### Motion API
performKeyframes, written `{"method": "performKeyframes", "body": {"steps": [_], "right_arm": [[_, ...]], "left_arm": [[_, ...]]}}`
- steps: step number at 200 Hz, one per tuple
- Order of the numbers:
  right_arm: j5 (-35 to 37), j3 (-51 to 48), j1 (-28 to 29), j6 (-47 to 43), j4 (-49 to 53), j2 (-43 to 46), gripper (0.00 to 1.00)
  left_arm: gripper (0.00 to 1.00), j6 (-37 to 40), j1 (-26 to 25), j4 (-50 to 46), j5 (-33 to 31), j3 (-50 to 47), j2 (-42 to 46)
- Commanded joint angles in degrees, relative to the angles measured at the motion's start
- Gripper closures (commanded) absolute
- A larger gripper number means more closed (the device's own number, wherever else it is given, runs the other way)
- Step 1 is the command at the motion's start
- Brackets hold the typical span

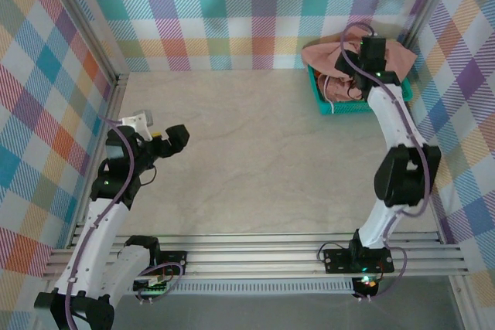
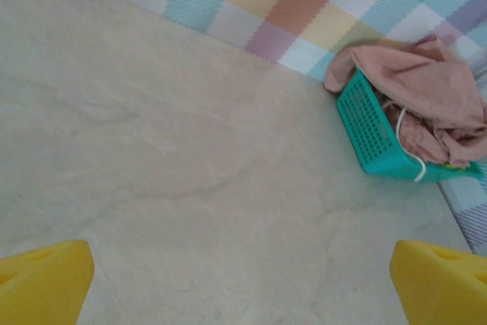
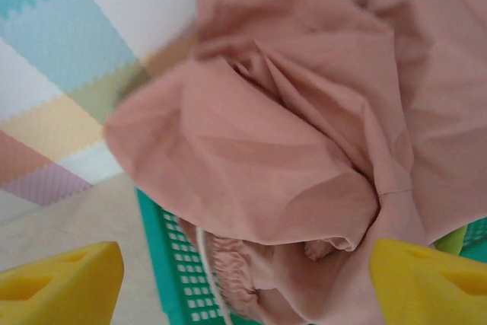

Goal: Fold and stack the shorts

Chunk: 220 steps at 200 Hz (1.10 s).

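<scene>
Your pale marbled desk [image 1: 255,152] spreads ahead of the left jaws. They hang over it with their yellow fingertips [image 2: 42,279] spread wide and nothing between them. Far ahead of those jaws and off to their right sits the teal plastic lattice basket [image 2: 365,131], pushed into the corner against the checked wall.

Heaped in that basket and spilling over its rim are the dusty pink fabric shorts [image 3: 266,150]. They lie directly in front of the right jaws, a crumpled mound centred between the two fingertips [image 3: 61,279]. These too are wide apart and hold nothing. I judge them still well above the cloth and not touching it.

Expect the shorts to be light, limp and without stiffness. They will sag and trail from whatever point you pinch, and a shallow pinch may slip or catch only one layer. The gathered elastic waistband [image 3: 232,275], just ahead of the left-hand fingertip of the right jaws by the basket wall, looks the thickest and surest hold. Avoid the thin white drawstring cord [image 2: 407,146] looping over the basket's side, since pulling it would likely cinch the waist rather than lift the garment.

A sliver of lime green [image 3: 450,240] peeks out beside the right-hand fingertip. It may be a second pair underneath, but too little shows to be sure.
</scene>
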State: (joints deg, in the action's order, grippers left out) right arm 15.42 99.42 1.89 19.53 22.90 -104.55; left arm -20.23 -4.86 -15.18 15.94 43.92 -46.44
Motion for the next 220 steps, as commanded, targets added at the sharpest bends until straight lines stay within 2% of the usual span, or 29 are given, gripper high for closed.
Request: {"method": "performKeyframes", "body": {"steps": [1,35,95,123,145,176,220], "right_arm": [[2.4,6.7,-0.4,1.9,8.4,-4.9,0.18],[0.8,13.5,-0.8,0.8,11.1,-12.0,0.3],[-0.5,19.3,-1.0,0.0,14.3,-18.7,0.61],[-0.6,21.0,-0.9,-0.8,15.2,-20.7,0.8],[-1.6,21.6,-1.0,-1.7,14.9,-20.7,1.0],[-4.6,20.1,-0.9,-1.9,12.3,-17.3,1.0],[-7.5,14.7,0.6,-1.4,6.8,-7.1,1.0]], "left_arm": [[0.0,-1.8,-0.4,-3.2,3.6,0.8,1.6],[0.0,-2.1,-0.5,-3.5,3.9,0.4,2.3],[0.0,-3.7,-0.8,-4.0,4.1,-0.1,2.4],[0.0,-4.1,-0.8,-4.1,4.2,-0.1,2.5],[0.0,-4.2,-0.9,-4.2,4.0,-0.1,2.6],[0.0,-4.4,-1.0,-3.9,3.6,-0.2,2.6],[0.0,-4.8,-1.2,-3.0,3.7,0.2,2.5]]}}
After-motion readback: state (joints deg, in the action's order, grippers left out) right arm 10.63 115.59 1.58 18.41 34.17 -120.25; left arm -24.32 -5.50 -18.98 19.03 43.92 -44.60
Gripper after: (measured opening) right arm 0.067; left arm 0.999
